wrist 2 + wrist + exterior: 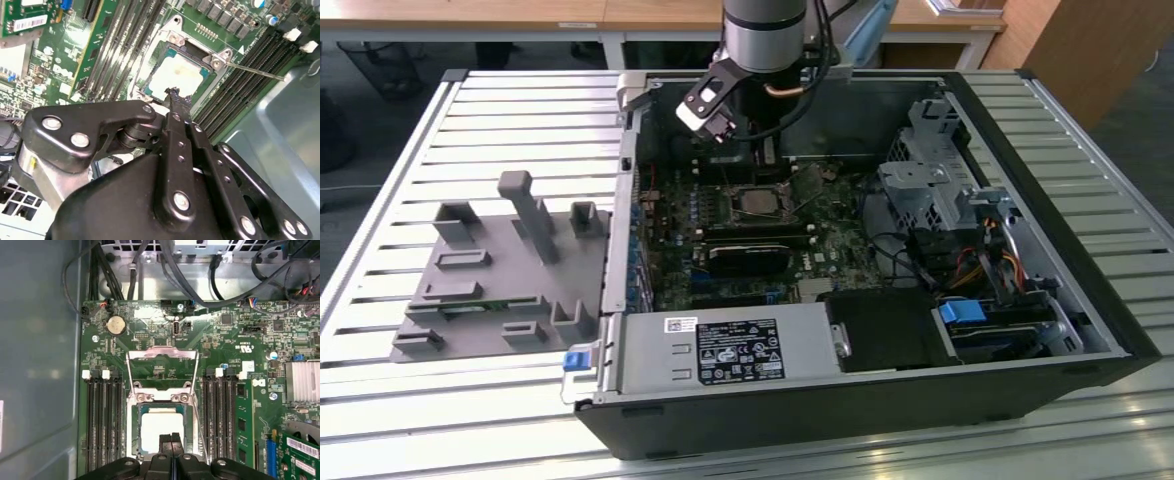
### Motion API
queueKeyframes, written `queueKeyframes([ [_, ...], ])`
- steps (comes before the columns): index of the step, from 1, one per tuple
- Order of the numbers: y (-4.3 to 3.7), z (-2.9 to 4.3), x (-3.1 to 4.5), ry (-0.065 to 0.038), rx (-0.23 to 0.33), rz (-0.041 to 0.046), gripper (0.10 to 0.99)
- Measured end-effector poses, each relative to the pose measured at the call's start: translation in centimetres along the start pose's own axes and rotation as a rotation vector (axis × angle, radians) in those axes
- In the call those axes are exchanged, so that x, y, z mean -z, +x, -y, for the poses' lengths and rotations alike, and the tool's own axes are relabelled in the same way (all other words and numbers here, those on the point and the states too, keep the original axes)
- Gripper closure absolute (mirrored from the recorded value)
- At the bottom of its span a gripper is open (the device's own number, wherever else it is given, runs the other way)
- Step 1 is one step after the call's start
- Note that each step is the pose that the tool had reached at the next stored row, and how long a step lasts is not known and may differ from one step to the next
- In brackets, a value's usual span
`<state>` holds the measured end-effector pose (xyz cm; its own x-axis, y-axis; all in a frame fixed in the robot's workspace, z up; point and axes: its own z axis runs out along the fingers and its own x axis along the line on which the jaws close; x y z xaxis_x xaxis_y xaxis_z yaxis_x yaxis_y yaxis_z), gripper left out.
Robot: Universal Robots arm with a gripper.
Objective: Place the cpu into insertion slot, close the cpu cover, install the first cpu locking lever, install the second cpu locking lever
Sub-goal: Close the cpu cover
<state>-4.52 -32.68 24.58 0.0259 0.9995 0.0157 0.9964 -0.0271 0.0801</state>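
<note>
- The cpu [162,430] lies flat inside the insertion slot [132,420], silvery top up. The placing step reads as done.
- The slot sits mid-board between two banks of long black memory slots [102,425]. The board lies in the open computer case [854,420], nearer the case's far wall than its near edge. The case rests on the slatted tabletop [480,130].
- The cpu cover [161,353] stands open, swung away from the chip, and bare green board shows through its window.
- One thin locking lever [255,71] juts out unlatched beside the socket.
- The claw [171,440] is clenched, fingertips pressed together and holding nothing. It hangs over the chip. I cannot tell from either wrist view whether the tips touch the chip.
- Judgement: the step in hand is closing the cover.
- That step calls for reaching past the chip to the frame's free edge and tipping it down squarely. The tips must not drag across the seated chip, and the loose lever must stay out of the frame's way.
</note>
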Motion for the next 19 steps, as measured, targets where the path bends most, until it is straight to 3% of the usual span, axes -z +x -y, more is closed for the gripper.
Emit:
queueKeyframes([
  [3,-0.04,-0.39,-0.03,0.005,0.000,0.0002,0.980],
  [8,-0.01,-1.72,-0.13,0.021,0.000,0.0004,0.980],
  [14,0.01,-2.04,0.87,0.039,-0.001,0.0001,0.980],
  [19,0.03,-2.84,0.83,0.045,-0.001,0.0002,0.980],
])
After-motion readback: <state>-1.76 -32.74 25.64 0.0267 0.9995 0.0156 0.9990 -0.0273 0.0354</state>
